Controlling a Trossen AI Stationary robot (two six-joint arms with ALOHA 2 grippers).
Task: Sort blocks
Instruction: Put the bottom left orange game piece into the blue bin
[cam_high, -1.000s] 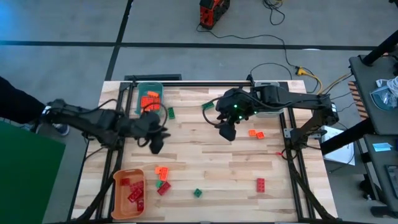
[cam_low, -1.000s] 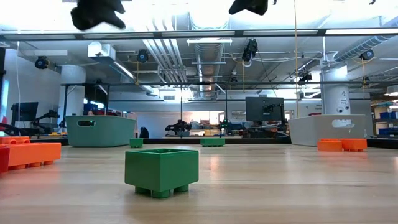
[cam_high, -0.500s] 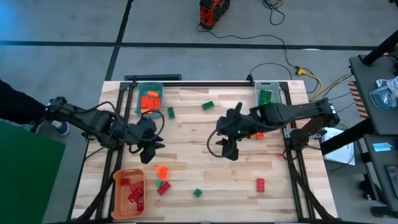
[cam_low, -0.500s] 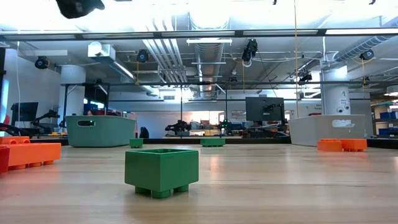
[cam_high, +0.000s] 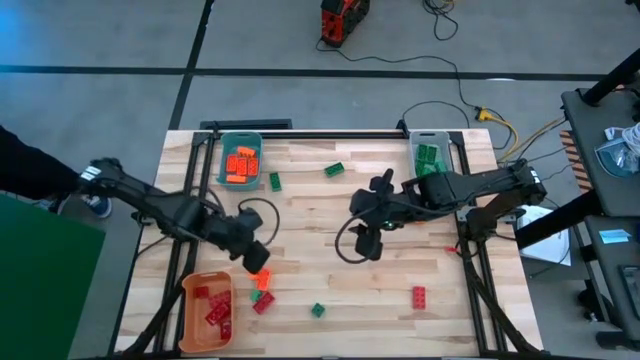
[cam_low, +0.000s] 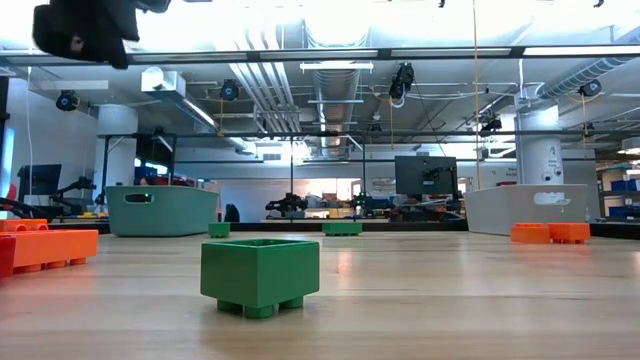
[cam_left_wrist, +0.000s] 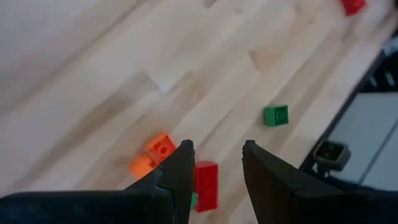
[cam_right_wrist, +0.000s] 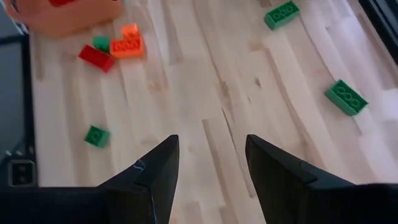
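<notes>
Loose blocks lie flat on the wooden table. An orange block, a red block and a green one cluster next to the orange bin. My left gripper hovers open just above this cluster, touching nothing; the red block shows below the gap between its fingers. My right gripper hangs open over bare wood at mid-table. Other green blocks and a red one are scattered around.
A teal bin with orange blocks stands at the far left, a grey bin with green blocks at the far right, an orange bin with red blocks at the near left. The low view shows a green block up close.
My left gripper has moved toward the table's near edge and a little right, to the block cluster by the orange bin, and has come lower. My right gripper has moved from the far half toward the near edge to mid-table. No block has moved.
</notes>
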